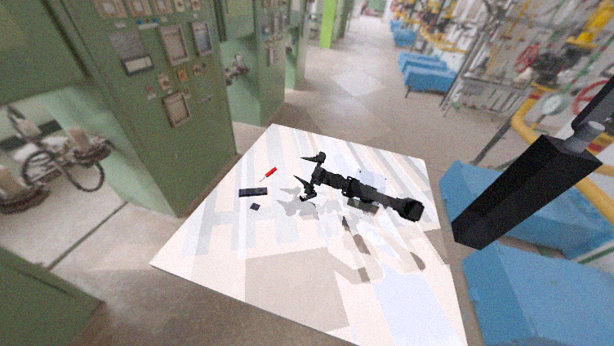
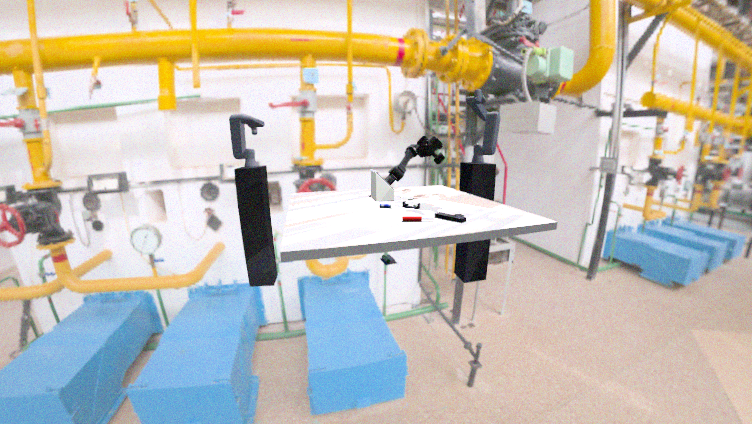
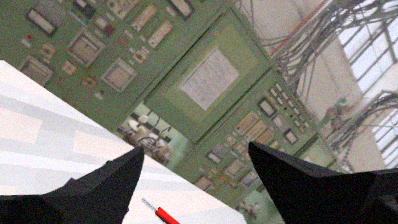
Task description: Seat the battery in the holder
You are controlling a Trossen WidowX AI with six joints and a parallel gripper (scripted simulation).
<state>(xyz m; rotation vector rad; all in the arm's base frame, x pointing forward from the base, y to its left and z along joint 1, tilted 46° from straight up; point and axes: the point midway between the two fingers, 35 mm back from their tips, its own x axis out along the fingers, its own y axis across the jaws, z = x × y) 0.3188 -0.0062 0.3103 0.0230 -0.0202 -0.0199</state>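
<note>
Lying apparently just beyond the wide-open claw (image 1: 307, 170): red screwdriver (image 1: 269, 172).

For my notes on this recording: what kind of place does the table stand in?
Probably an industrial plant or utility room. Yellow pipes with a red valve wheel and a pressure gauge line the wall, and green control cabinets with panels stand beside the table.
</note>
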